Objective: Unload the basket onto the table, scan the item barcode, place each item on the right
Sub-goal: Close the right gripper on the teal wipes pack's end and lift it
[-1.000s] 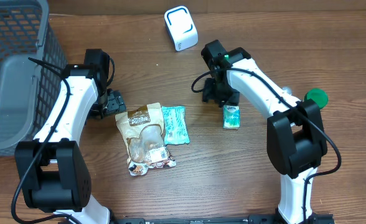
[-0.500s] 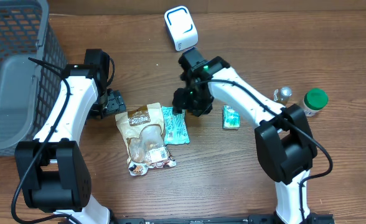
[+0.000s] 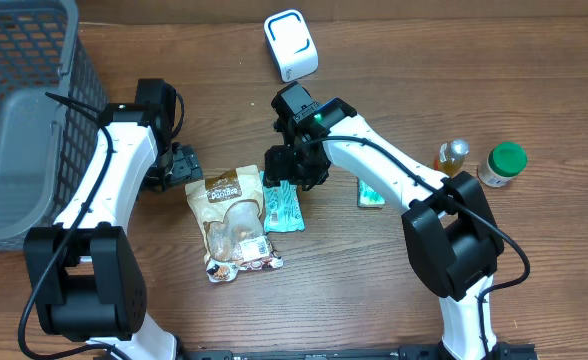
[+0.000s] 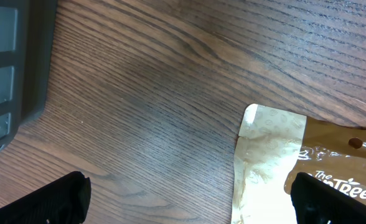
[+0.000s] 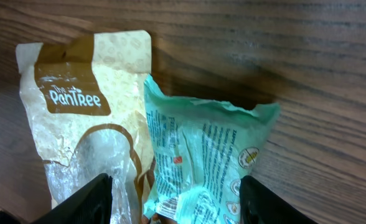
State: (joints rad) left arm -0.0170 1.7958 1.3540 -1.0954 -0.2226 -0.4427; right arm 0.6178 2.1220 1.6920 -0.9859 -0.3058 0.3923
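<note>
Your right jaws open over the teal packet [image 5: 201,155] at the middle of the bench [image 3: 374,290], brown pouch [image 5: 89,112] just beside it, your left jaws wide open.

The left arm [image 3: 109,170] and the right arm [image 3: 399,170] are built from white rounded links with black joints, and a thin black cable runs along each. Just behind the right fingers [image 5: 89,202] glows a small green light [image 3: 316,118]; the fingers are matt black.
</note>
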